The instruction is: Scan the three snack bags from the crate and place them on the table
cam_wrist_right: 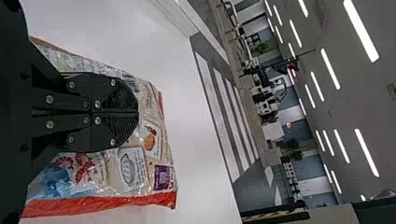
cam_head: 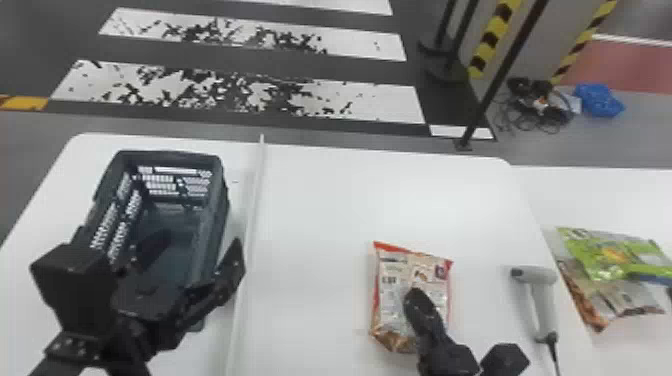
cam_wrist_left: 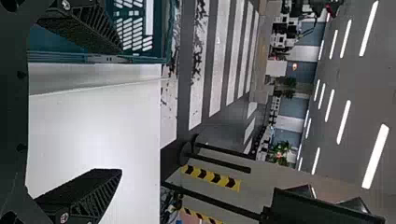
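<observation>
A broad white counter (cam_head: pixel 320 200) is carrying most of the work, with a second white counter (cam_head: pixel 625 200) standing at its right. The dark crate (cam_head: pixel 223 195) is sitting at the left. The red-edged snack bag (cam_head: pixel 390 300) is lying flat near the middle; it is looking light, soft and slippery, its contents probably crushable, so a gentle pinch across a gathered edge would be suiting it better than a squeeze on the plump middle. On the second counter, a green snack bag (cam_head: pixel 607 252) is partly covering a brownish one (cam_head: pixel 627 300), both seemingly dealt with. The left claw (cam_wrist_left: pixel 119 111) is hanging wide open by the crate's near end. The right claw (cam_wrist_right: pixel 137 113) is keeping its fingers together over the red-edged bag, apparently pinching it. The grey scanner (cam_head: pixel 542 295) is resting between that bag and the pair.
</observation>
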